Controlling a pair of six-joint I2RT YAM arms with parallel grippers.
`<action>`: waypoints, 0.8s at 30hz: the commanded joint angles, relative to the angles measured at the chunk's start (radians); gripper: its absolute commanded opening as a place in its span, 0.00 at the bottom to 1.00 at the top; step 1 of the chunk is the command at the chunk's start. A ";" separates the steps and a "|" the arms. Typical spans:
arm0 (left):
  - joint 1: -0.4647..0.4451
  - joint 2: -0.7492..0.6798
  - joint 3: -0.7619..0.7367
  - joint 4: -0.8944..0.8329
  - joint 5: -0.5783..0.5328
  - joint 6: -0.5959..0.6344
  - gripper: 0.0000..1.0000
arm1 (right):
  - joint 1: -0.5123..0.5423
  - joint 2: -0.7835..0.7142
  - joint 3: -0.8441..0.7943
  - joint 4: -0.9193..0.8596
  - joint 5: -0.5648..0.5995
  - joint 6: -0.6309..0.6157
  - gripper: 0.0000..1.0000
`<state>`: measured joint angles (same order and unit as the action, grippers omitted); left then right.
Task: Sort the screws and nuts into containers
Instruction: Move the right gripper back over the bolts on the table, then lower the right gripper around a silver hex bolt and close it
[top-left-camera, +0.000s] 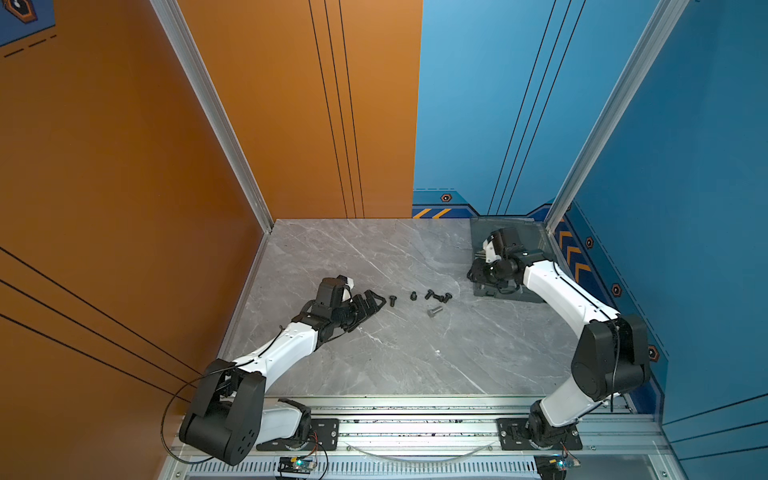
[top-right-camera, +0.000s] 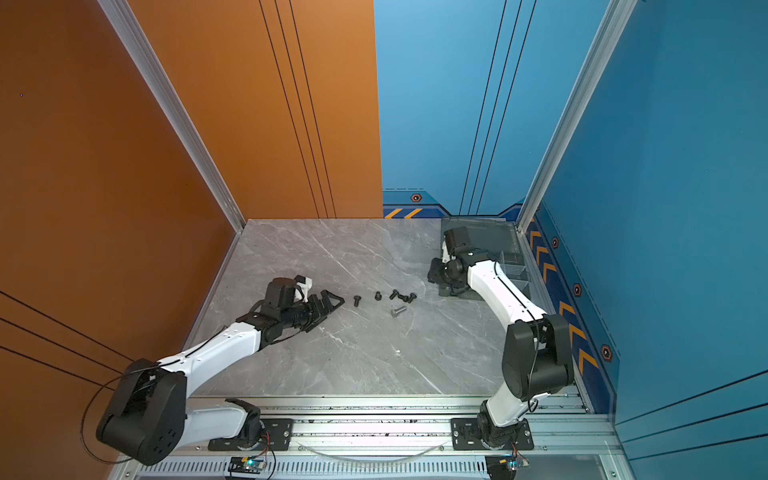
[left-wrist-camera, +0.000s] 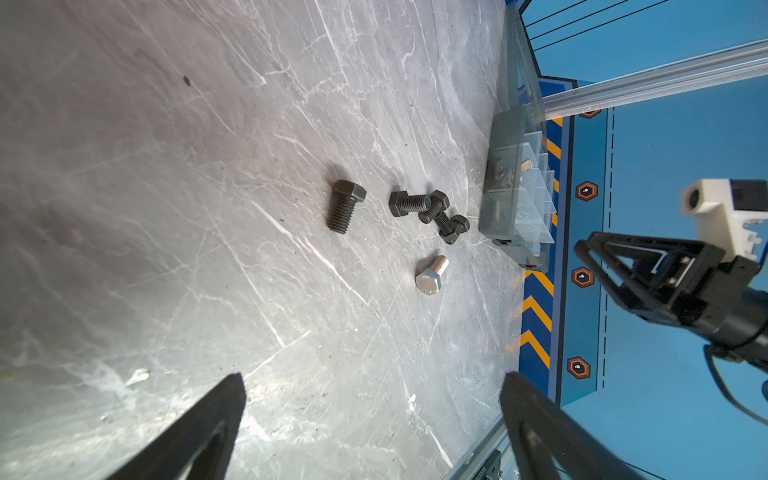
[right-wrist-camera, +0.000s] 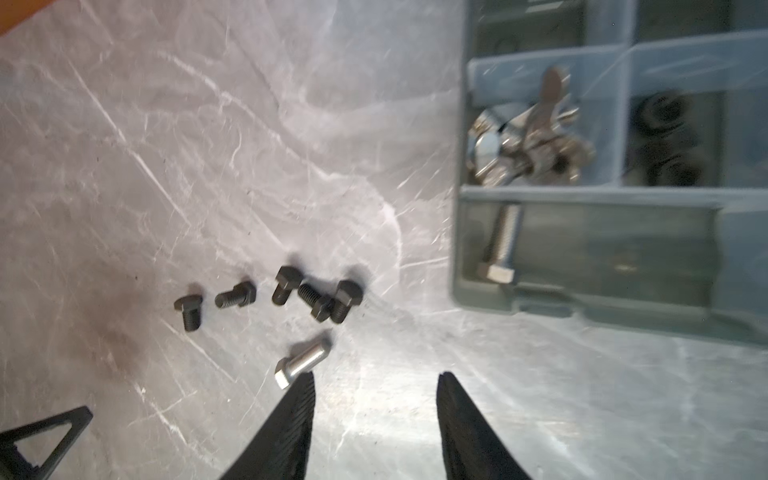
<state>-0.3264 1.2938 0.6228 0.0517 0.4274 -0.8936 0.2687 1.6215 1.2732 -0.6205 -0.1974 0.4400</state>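
Black screw (left-wrist-camera: 347, 210) — just beyond left pincer (left-wrist-camera: 372, 376) (parted, empty).

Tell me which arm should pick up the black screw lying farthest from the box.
Left. The left gripper is open, empty and lies right beside that black screw; the right gripper, also open, sits by the organiser box, beyond the other screws.

Five matte black hex-head bolts (top-left-camera: 392, 300) are lying in a loose row in the middle of the worktop (top-left-camera: 353, 257), the rightmost ones bunched together. A shiny silver bolt (top-left-camera: 434, 311) is lying just nearer. The smoky-grey translucent organiser box (right-wrist-camera: 540, 305) is sitting open in the far right corner, holding a second silver bolt (right-wrist-camera: 503, 245), silver nuts and wing nuts (right-wrist-camera: 528, 137), and blurred black nuts (right-wrist-camera: 665, 141) in separate compartments.
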 joint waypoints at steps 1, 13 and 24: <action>0.001 -0.010 -0.015 -0.018 -0.016 0.018 0.98 | 0.076 -0.003 -0.052 0.028 0.034 0.108 0.52; 0.004 -0.016 -0.032 0.004 -0.007 0.015 0.98 | 0.309 0.100 -0.107 0.167 0.212 0.451 0.57; 0.024 -0.001 -0.029 0.006 0.022 0.038 0.98 | 0.365 0.274 0.080 -0.039 0.337 0.594 0.55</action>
<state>-0.3183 1.2938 0.6022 0.0559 0.4290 -0.8822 0.6224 1.8797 1.3254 -0.5991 0.0875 0.9791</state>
